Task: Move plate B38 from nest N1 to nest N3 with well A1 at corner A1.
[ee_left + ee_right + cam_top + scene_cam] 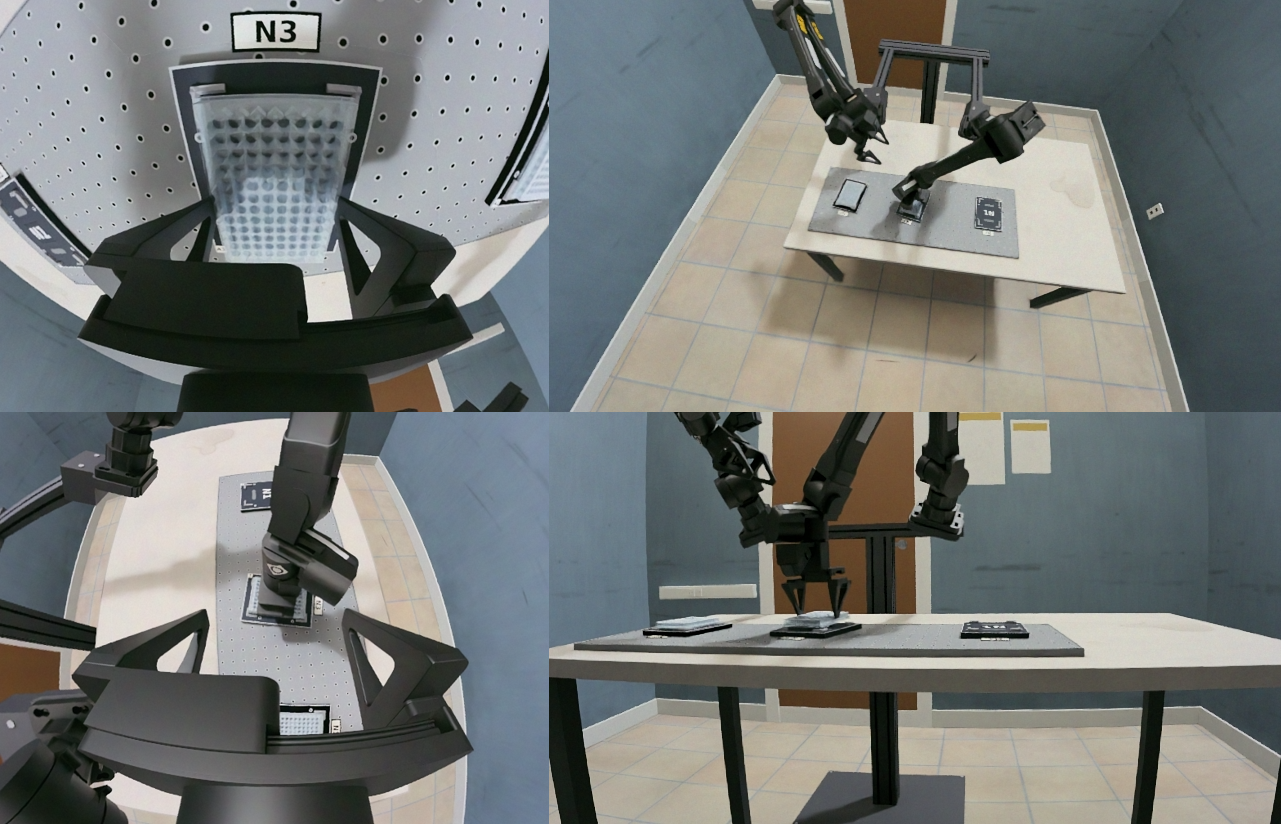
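My left gripper is shut on plate B38, gripping its long sides. The plate lies over nest N3, its sign-side end beside two locators. In the exterior view it looks slightly tilted, its back end raised. N3's A1 mark is at its lower left in the left wrist view; the plate's label is not readable. Plate B83 sits on N2. Nest N1 is empty. My right gripper is open and empty.
All three nests stand on the grey perforated deck. The N3 sign lies beside its nest. The right arm hangs above the table's back, on B83's side; the left arm reaches over the deck from the frame.
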`<state>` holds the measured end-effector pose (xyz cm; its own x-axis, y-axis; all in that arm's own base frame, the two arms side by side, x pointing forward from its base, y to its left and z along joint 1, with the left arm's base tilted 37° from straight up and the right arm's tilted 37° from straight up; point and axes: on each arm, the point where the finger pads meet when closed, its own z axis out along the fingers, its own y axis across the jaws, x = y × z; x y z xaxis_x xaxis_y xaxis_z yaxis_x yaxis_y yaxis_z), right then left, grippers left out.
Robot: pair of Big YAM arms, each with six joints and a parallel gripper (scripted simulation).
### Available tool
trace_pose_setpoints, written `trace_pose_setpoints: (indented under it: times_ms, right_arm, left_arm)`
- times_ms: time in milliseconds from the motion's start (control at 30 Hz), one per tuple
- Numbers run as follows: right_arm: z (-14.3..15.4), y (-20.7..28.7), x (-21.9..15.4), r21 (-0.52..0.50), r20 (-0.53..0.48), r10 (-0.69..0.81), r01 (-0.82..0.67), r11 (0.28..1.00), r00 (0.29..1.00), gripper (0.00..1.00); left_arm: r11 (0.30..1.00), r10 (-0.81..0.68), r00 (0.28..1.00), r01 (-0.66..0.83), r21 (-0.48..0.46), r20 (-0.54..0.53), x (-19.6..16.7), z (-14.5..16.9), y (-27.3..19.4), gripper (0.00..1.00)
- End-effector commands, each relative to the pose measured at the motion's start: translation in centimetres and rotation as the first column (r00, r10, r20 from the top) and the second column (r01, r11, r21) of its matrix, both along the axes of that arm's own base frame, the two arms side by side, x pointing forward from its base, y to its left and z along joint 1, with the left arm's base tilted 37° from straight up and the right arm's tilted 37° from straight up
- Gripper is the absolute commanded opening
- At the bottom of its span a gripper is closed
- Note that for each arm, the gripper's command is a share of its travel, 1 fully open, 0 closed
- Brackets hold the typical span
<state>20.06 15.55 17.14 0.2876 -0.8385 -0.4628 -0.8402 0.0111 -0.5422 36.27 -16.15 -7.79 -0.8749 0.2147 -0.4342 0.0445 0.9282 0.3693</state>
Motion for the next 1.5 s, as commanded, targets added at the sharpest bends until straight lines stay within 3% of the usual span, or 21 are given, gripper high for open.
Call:
trace_pose_setpoints:
  times_ms: [0,500,600,1467]
  right_arm:
    - [1.2,0.2,0.4,0.003,0.029,0.01,-0.01,1.0,1.0,1.0]
    - [1.2,0.2,0.4,0.003,0.029,0.01,-0.01,1.0,1.0,1.0]
    - [1.2,0.2,0.4,0.003,0.029,0.01,-0.01,1.0,1.0,1.0]
    - [1.2,0.2,0.4,0.003,0.029,0.01,-0.01,1.0,1.0,1.0]
  left_arm:
    - [0.999,-0.038,0.999,0.038,-0.006,0.028,0.1,0.3,-1.1,0.79]
    - [1.0,0.008,1.0,-0.008,-0.007,0.021,1.5,-2.4,1.0,0.79]
    - [1.0,0.004,0.999,-0.003,-0.015,0.032,1.3,-0.3,-0.5,0.79]
    - [1.0,-0.008,0.999,0.009,-0.021,0.042,0.5,1.4,-1.5,0.79]
